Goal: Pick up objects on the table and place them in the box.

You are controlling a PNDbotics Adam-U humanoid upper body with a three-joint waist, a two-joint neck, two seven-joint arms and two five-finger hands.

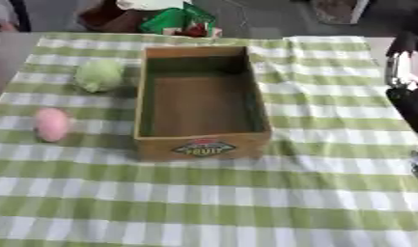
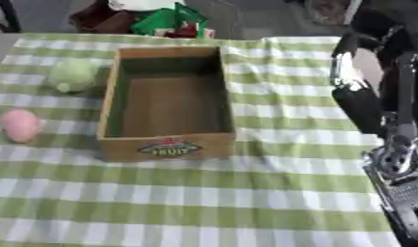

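Left eye view
Box: I see the wooden box (image 1: 201,103) standing open-topped on the bench (image 1: 245,202), which wears a green-and-white checked cloth; a label faces me on its near wall.
Green object: a pale green rounded thing (image 1: 99,75) lies on the cloth just left of the box's far end.
Pink object: a pink rounded thing (image 1: 51,124) lies left of the box's near end, well apart from it.
Bags: green and red packets (image 1: 182,21) sit beyond the box, off the bench's far edge.

Right eye view
Right arm: my right arm (image 2: 377,96) hangs to the right of the box, clear of it.
Right hand: I see silver parts (image 2: 397,169) high on the right; I cannot tell how the fingers stand.
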